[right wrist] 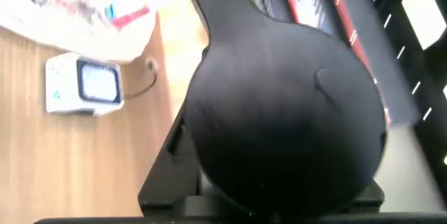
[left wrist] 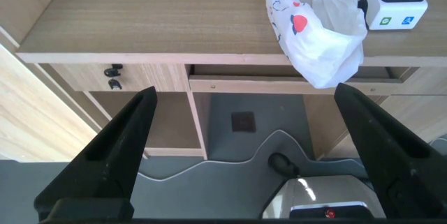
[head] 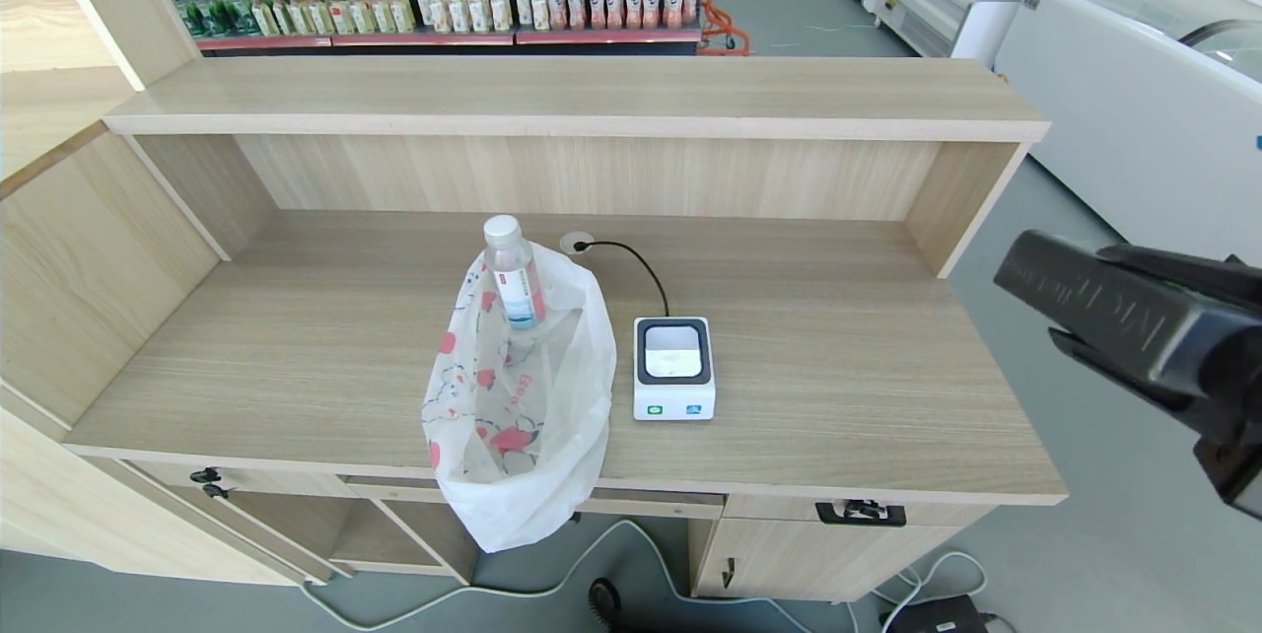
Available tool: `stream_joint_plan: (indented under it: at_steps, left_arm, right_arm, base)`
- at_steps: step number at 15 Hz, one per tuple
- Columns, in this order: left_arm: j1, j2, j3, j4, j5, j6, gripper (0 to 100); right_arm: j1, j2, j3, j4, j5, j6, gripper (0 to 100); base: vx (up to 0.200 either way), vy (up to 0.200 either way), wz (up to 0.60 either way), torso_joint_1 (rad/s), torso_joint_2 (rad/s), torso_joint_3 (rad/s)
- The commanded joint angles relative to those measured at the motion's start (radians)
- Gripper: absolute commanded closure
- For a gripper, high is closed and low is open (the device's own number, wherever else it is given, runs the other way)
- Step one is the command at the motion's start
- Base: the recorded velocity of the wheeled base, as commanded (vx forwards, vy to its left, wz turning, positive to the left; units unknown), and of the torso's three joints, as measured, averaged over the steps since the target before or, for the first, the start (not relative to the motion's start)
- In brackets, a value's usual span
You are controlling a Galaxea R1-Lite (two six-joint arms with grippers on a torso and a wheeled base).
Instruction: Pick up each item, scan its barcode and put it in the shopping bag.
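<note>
Left gripper (left wrist: 244,147), fingers spread apart, hangs before the pale wood-grain counter (left wrist: 140,21); right gripper (head: 1085,308) sits off its right end, and I cannot tell its grip. On the counter, a clear white-capped bottle (head: 513,278) stands in the white red-printed plastic shopping bag (head: 523,416), just beside the white box scanner (head: 673,367) — red drink shelves (head: 444,7) behind.

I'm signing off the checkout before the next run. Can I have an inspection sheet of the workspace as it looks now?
Surface: pale wooden counter with a raised back ledge.
Job's things: bottle stands in the shopping bag, its neck above the rim. The bag hangs over the counter's front edge. Scanner sits beside the bag, on the robot's right.
Clutter: nothing seen.
Claws: left claw open, raised above counter height in front of the counter. Right claw is beyond the counter's right end.
Cables: scanner cable runs to a hole in the counter. A white cable lies on the floor beneath.
Surroundings: drink shelves behind, freezers to the right.
</note>
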Motion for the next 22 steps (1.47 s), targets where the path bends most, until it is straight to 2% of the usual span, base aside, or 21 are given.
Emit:
stream_joint_plan:
  at_steps: [1, 3, 4, 5, 7, 8, 10, 12, 14, 22]
  left_arm:
    - [0.0, 0.0, 0.0, 0.0, 0.0, 0.0, 0]
    - [0.0, 0.0, 0.0, 0.0, 0.0, 0.0, 0]
    - [0.0, 0.0, 0.0, 0.0, 0.0, 0.0, 0]
    - [0.0, 0.0, 0.0, 0.0, 0.0, 0.0, 0]
    - [0.0, 0.0, 0.0, 0.0, 0.0, 0.0, 0]
    - [0.0, 0.0, 0.0, 0.0, 0.0, 0.0, 0]
    - [0.0, 0.0, 0.0, 0.0, 0.0, 0.0, 0]
    - [0.0, 0.0, 0.0, -0.001, 0.0, 0.0, 0]
    - [0.0, 0.0, 0.0, 0.0, 0.0, 0.0, 0]
    - [0.0, 0.0, 0.0, 0.0, 0.0, 0.0, 0]
  right_arm:
    - [-0.21, 0.064, 0.008, 0.003, 0.018, 0.239, 100]
    - [-0.212, 0.07, 0.008, 0.016, 0.014, 0.563, 100]
    - [-0.207, 0.081, 0.01, 0.037, -0.031, 0.685, 100]
    - [-0.176, 0.091, 0.014, 0.059, -0.085, 0.817, 100]
    - [-0.074, 0.104, -0.019, 0.06, -0.183, 1.265, 100]
    - [-0.038, 0.119, -0.039, 0.068, -0.232, 1.402, 100]
    - [0.008, 0.214, -0.071, 0.052, -0.255, 1.736, 100]
    - [0.009, 0.331, -0.113, 0.005, -0.258, 1.819, 100]
    - [0.011, 0.461, -0.136, -0.13, -0.282, 1.825, 100]
    - [0.055, 0.536, -0.191, -0.155, -0.329, 1.824, 100]
  base:
    - [0.0, 0.0, 0.0, 0.0, 0.0, 0.0]
    - [0.0, 0.0, 0.0, 0.0, 0.0, 0.0]
    - [0.0, 0.0, 0.0, 0.0, 0.0, 0.0]
    - [0.0, 0.0, 0.0, 0.0, 0.0, 0.0]
    - [0.0, 0.0, 0.0, 0.0, 0.0, 0.0]
    - [0.0, 0.0, 0.0, 0.0, 0.0, 0.0]
    - [0.0, 0.0, 0.0, 0.0, 0.0, 0.0]
    - [0.0, 0.0, 0.0, 0.0, 0.0, 0.0]
    - [0.0, 0.0, 0.0, 0.0, 0.0, 0.0]
    - [0.0, 0.0, 0.0, 0.0, 0.0, 0.0]
